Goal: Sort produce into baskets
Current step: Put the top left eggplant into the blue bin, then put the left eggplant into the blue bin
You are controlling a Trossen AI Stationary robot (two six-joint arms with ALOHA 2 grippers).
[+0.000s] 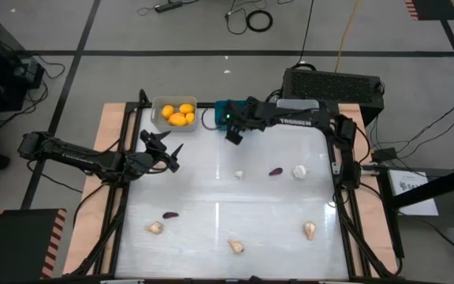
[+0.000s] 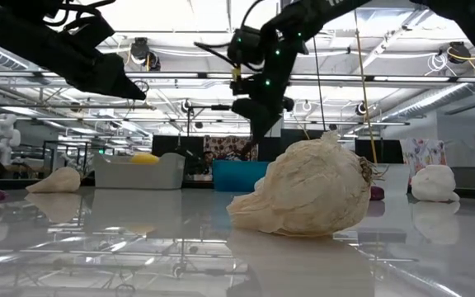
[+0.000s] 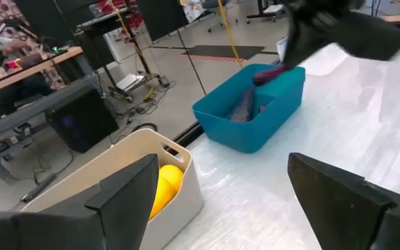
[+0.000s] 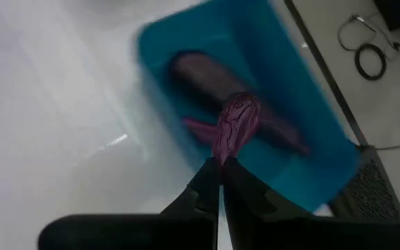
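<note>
My right gripper (image 4: 221, 170) is shut on a dark purple eggplant piece (image 4: 236, 123), over the teal basket (image 4: 283, 104), which holds other purple pieces. It also shows in the high view (image 1: 232, 136). My left gripper (image 3: 221, 167) is open and empty, above the table near the grey basket (image 1: 174, 113), which holds several yellow fruits (image 1: 179, 114). Garlic bulbs (image 1: 299, 170) and two eggplant pieces (image 1: 276, 171) lie on the table. I can make out the translucent white basket. My right gripper pinches one end of the eggplant piece (image 4: 222, 154) between its two fingertips. The rest of the piece sticks out past the fingertips. The fingers come from above, slanting down. The piece is lifted clear, over the teal basket's open top.
More garlic bulbs (image 1: 236, 246) lie near the table's near edge, and an eggplant piece (image 1: 170, 214) lies at the near left. A large black box (image 1: 333, 85) stands beyond the far right corner. The table's middle is bare between the pieces.
</note>
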